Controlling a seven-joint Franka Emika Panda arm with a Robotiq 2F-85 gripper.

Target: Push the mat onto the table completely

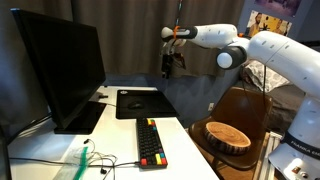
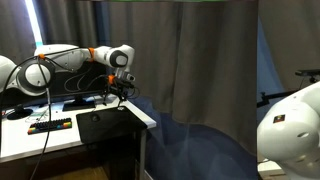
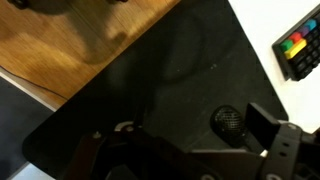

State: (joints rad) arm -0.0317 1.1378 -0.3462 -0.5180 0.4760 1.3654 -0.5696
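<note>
Mat (image 1: 138, 101): black, flat on the white counter (image 1: 120, 132) beyond the keyboard (image 1: 150, 143), with one edge overhanging. Gripper (image 1: 171, 70): hovers above the overhang, likely to push it inward; it is fully open.

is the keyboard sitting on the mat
No, the keyboard lies on the white table, with a bare strip between it and the mat.

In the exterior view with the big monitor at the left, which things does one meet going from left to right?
From the left: monitor → mat → gripper → wooden chair. The keyboard lies in front of the mat, so it is left out.
</note>
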